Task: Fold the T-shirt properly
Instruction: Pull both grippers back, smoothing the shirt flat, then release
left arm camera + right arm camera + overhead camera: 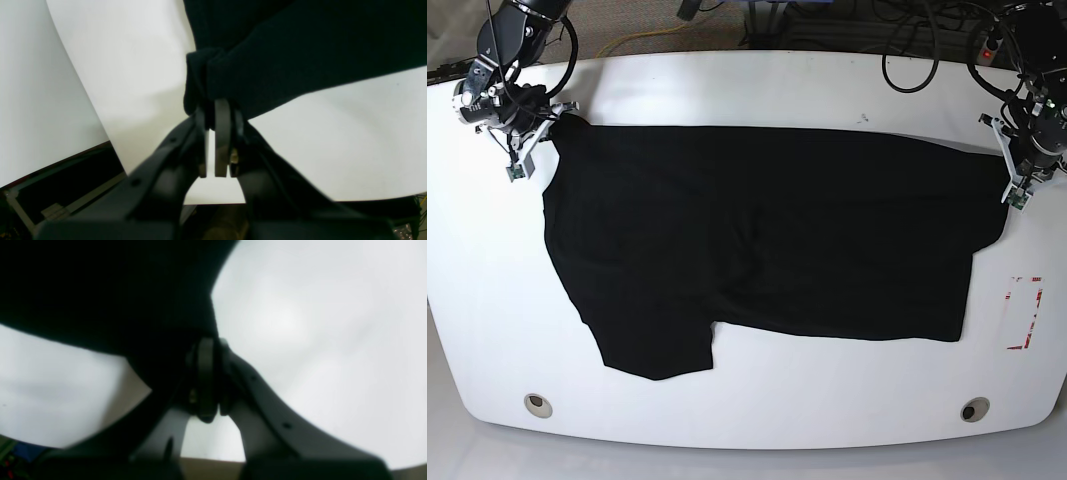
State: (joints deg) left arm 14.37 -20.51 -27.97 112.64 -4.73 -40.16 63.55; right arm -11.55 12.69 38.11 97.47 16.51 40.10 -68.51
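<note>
T-shirt: I see the black T-shirt (pixel 767 240) spread wide across the white table (pixel 757 90), its far side held up off the table by both grippers, long side running left to right in the base view. One short sleeve hangs out toward the near edge on that view's left. No print shows from here.

Left gripper: my left gripper (pixel 218 106) sits at the far right of the base view, at the shirt's edge there. In the left wrist view its jaws are pressed together on a bunched fold of the black cloth, which gathers into a small knot just above the fingertips (pixel 223 113).

Right gripper: my right gripper (pixel 208 343) is at the far left of the base view, at the shirt's upper corner. The right wrist view is blurred, but I can make out the jaws closed with dark cloth caught between them, and the fabric fills the upper left of that view.

Shirt edges: both held points lie near the far side of the table; the cloth between them looks drawn fairly straight.

Table: two round holes, one (pixel 538 404) near the front left and one (pixel 974 409) near the front right, both clear of the shirt.

Marking: a red-outlined rectangle (pixel 1024 313) on the tabletop, just beside the shirt's right-hand lower corner, not touching it.

Cables: black cables (pixel 917 40) loop beyond the table's far edge.
</note>
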